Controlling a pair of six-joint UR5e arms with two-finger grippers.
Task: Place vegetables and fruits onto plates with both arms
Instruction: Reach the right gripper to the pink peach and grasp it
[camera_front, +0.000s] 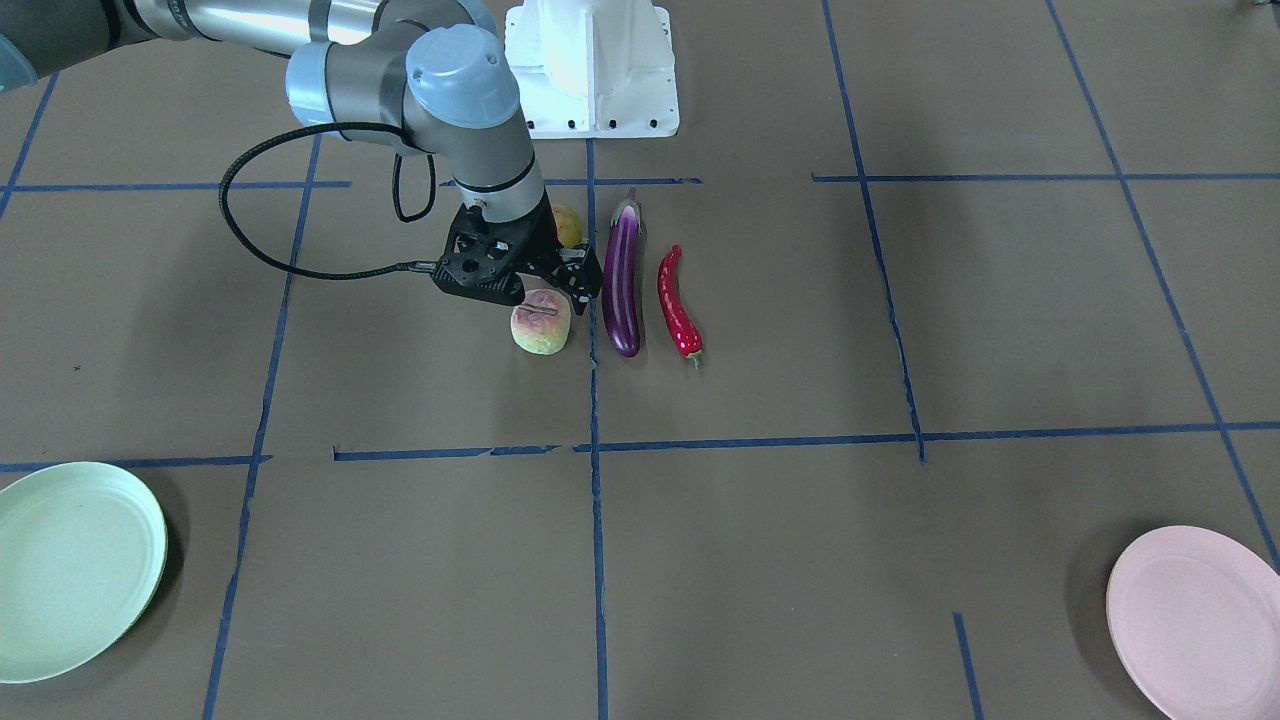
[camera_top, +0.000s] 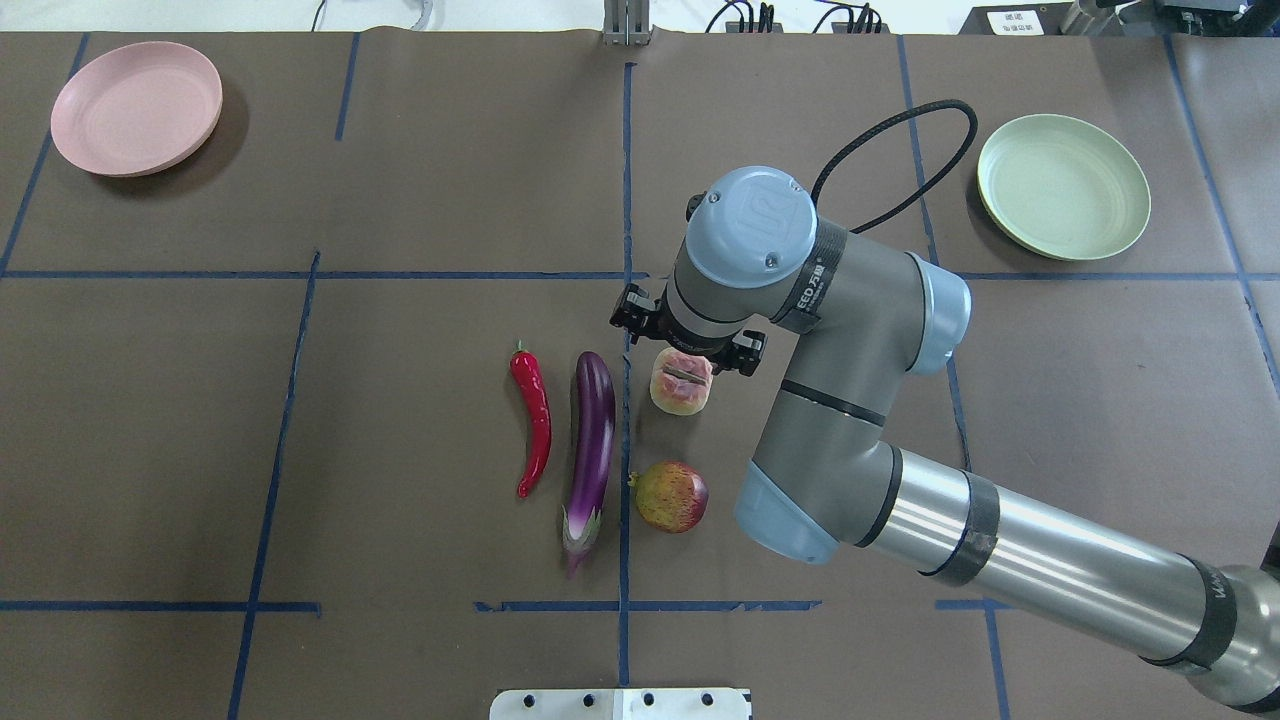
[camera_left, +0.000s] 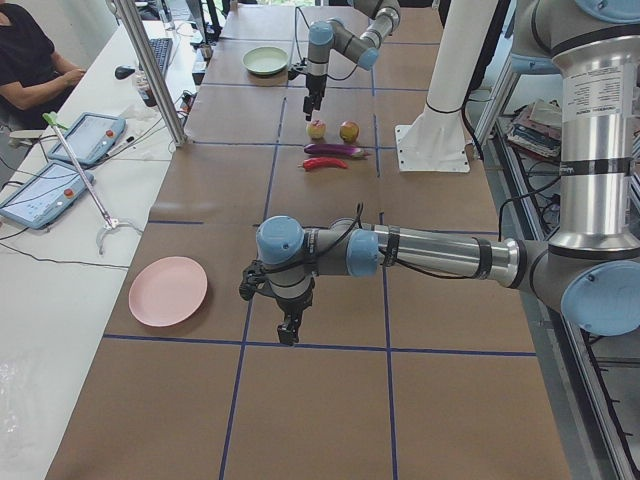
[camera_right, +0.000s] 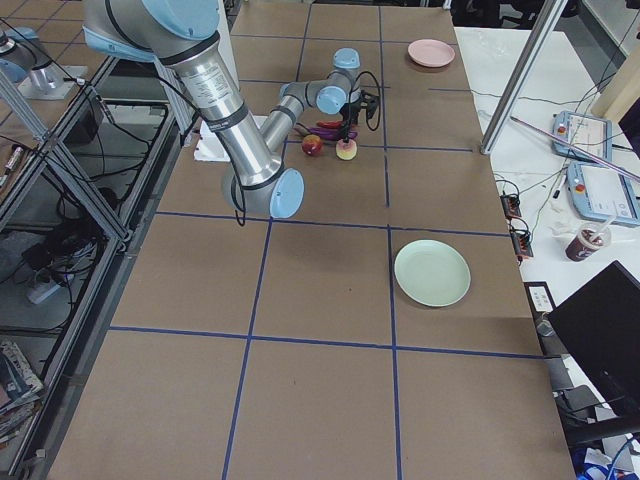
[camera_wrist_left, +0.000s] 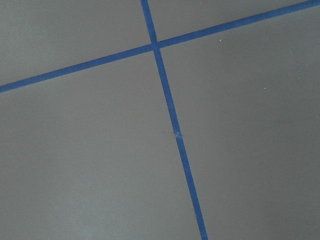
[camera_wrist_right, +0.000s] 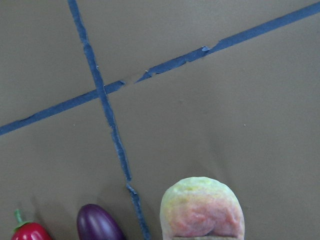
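pink-green grooved round peach is hovered over by the right gripper — apparently lined up for grasping; its jaws are wide open — the jaw spread of the left gripper cannot be told.

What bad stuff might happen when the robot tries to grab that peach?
1. The peach is round and lies close beside the eggplant. If the right arm above it comes down off-centre, the peach may roll away or the eggplant may get bumped.
2. The green plate is far across the table, so a weak grip might drop the peach on the way.
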